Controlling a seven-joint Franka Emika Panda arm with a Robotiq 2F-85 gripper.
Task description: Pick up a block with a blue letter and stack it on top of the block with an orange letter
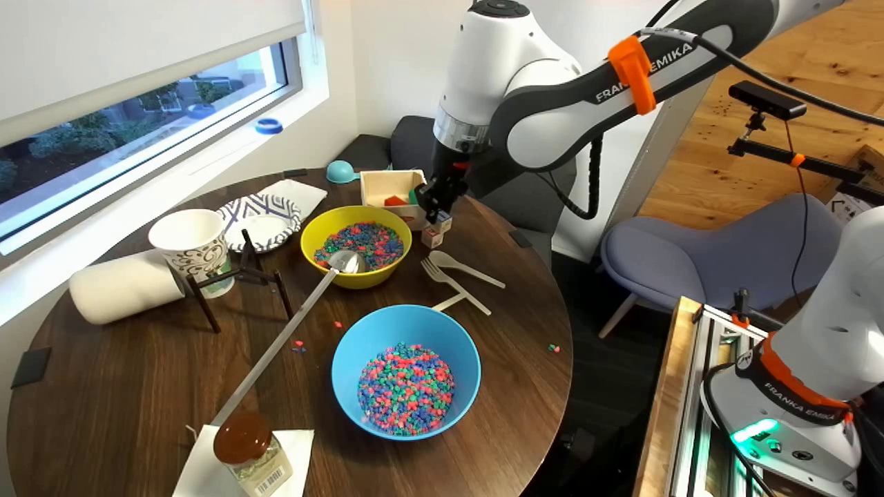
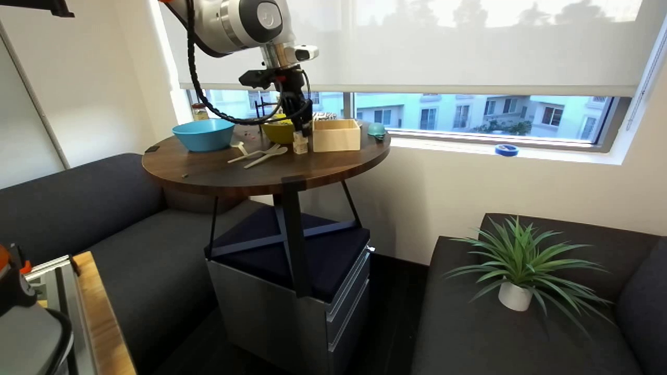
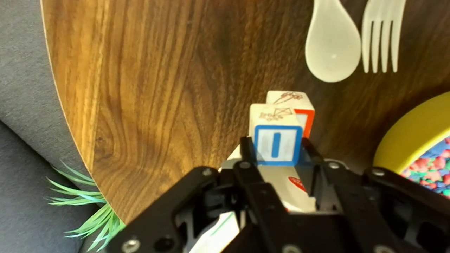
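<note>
The block with a blue letter (image 3: 277, 146) is between my gripper's fingers in the wrist view, its blue-framed face turned up toward the camera. My gripper (image 3: 276, 142) is shut on it, fingers against both sides. The block with an orange letter (image 3: 301, 104) is directly under it, mostly hidden, with part of its orange frame showing. In an exterior view the blue-letter block (image 1: 443, 221) sits over the orange-letter block (image 1: 432, 237), slightly offset. They look stacked as a small column in an exterior view (image 2: 300, 146). Whether they fully touch I cannot tell.
A wooden box (image 1: 387, 181) with coloured shapes stands right beside the blocks. A yellow bowl (image 1: 311, 238) with a ladle is close by. A spoon (image 3: 333, 52) and fork (image 3: 381, 35) lie near. A blue bowl (image 1: 349, 386) is farther along the round table.
</note>
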